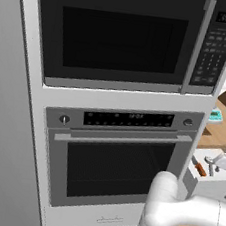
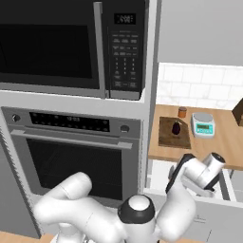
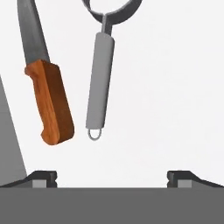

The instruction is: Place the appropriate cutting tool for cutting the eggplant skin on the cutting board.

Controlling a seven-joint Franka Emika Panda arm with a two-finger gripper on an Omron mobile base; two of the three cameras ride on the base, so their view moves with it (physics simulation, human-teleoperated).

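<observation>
The cutting tool (image 3: 100, 83) is a silvery-grey piece with a straight handle and a rounded head, lying on the white floor of an open drawer (image 3: 175, 87). My gripper (image 3: 112, 177) hovers above it, open, with nothing between its fingertips (image 3: 43, 177); the tool's handle end lies a little ahead of them, slightly left of centre. An orange-handled knife (image 3: 50, 103) lies just to the left of the tool. The cutting board (image 2: 174, 134) sits on the wooden counter behind the drawer, with the dark eggplant (image 2: 176, 127) on it.
The drawer (image 2: 156, 178) stands open below the counter, right of the oven (image 2: 71, 156) and microwave (image 2: 61, 45) stack. A kitchen scale (image 2: 203, 124) and a small orange jar (image 2: 182, 112) stand near the board. The knife (image 1: 200, 169) also shows in the drawer.
</observation>
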